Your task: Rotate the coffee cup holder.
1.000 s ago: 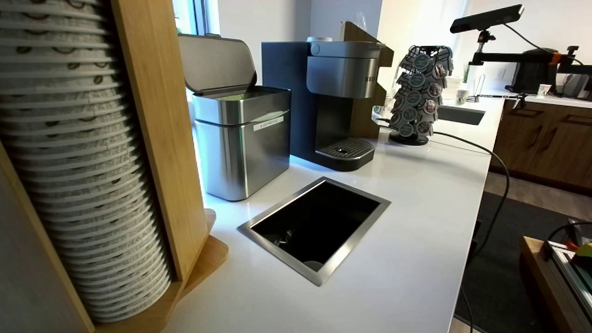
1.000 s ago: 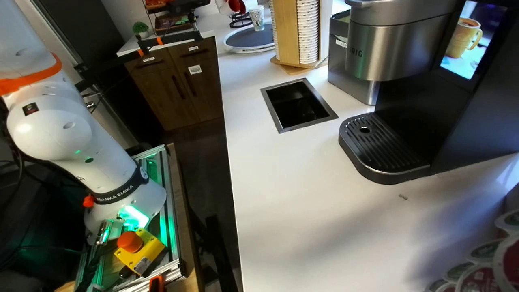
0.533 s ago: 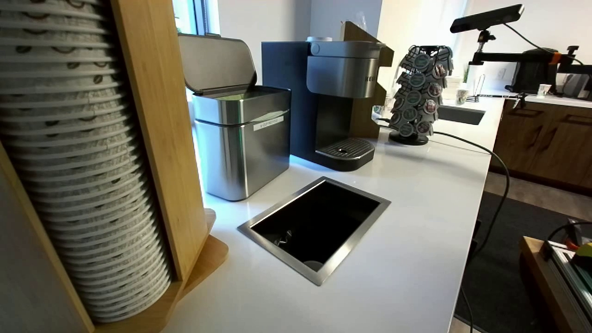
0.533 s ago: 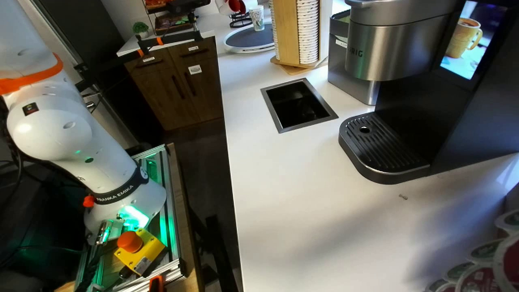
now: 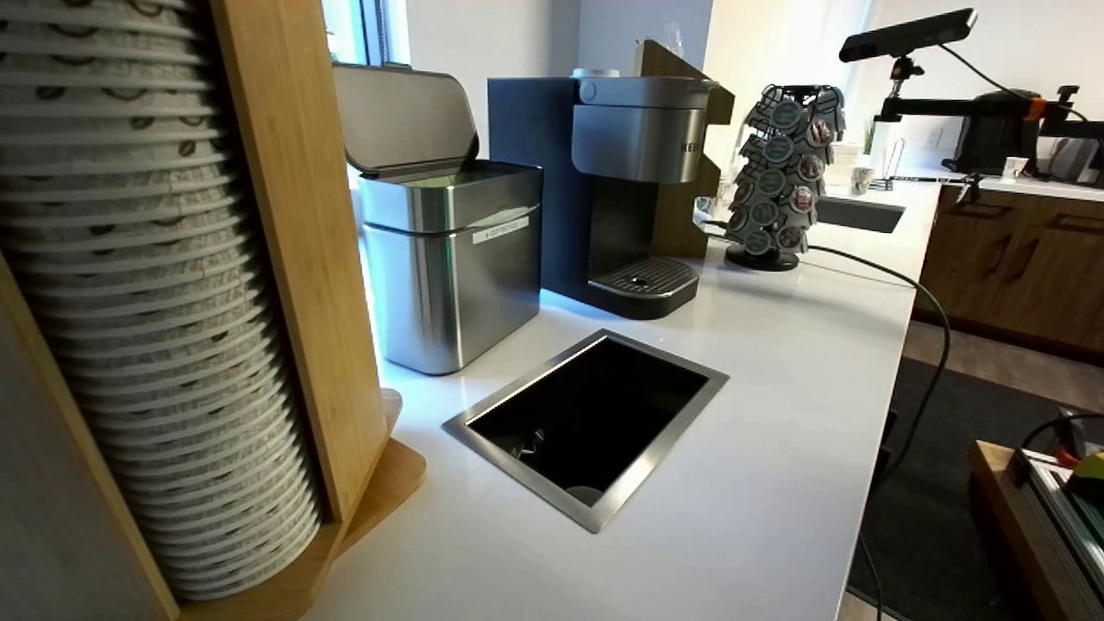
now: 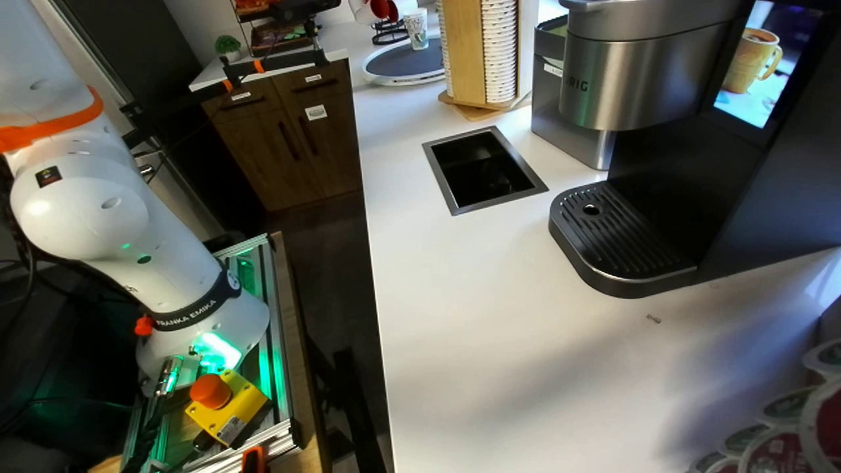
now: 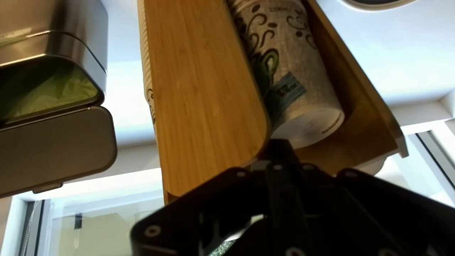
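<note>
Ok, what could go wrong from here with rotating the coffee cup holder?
The claw is by the edge of the wood panel, close to a paper cup, and might snag that cup. It is high on the coffee cup holder, so a push could tip the holder rather than turn it. The steel bin stands near the base, whose corner might bump it.

Kitchen, coffee machine (image 5: 608, 164), pod rack (image 5: 780, 177), coffee cup holder (image 5: 306, 259), cabinets (image 6: 286, 141)

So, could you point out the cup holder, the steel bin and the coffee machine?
Cup holder (image 7: 208, 92), in the wrist view: on its wooden panel.
Steel bin (image 5: 496, 280), in an exterior view: on its side wall.
Coffee machine (image 6: 637, 85), in an exterior view: on its steel front.
</note>
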`<state>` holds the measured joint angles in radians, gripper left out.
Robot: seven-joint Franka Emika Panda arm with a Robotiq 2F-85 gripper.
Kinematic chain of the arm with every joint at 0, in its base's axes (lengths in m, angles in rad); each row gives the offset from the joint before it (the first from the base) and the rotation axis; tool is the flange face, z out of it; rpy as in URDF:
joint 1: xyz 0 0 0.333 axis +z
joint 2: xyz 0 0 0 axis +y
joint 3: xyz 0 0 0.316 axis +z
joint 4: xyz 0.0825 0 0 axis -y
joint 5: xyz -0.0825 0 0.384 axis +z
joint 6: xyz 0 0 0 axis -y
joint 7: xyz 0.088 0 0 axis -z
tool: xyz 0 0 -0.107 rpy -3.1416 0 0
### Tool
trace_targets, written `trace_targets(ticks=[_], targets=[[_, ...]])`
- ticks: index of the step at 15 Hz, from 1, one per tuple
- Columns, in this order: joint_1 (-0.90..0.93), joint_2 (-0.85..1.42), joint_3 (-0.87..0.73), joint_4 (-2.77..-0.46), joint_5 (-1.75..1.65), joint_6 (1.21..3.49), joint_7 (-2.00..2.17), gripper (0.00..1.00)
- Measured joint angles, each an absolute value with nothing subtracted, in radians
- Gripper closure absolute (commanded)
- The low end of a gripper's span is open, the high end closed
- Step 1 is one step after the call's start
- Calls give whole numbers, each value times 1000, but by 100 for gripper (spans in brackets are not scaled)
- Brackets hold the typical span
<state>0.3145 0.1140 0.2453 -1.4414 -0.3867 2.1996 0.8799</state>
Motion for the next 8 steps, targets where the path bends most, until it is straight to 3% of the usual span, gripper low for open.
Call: trace_targets(ticks=[8], targets=[[312,126,217,-1440,-399,2214,900,100]])
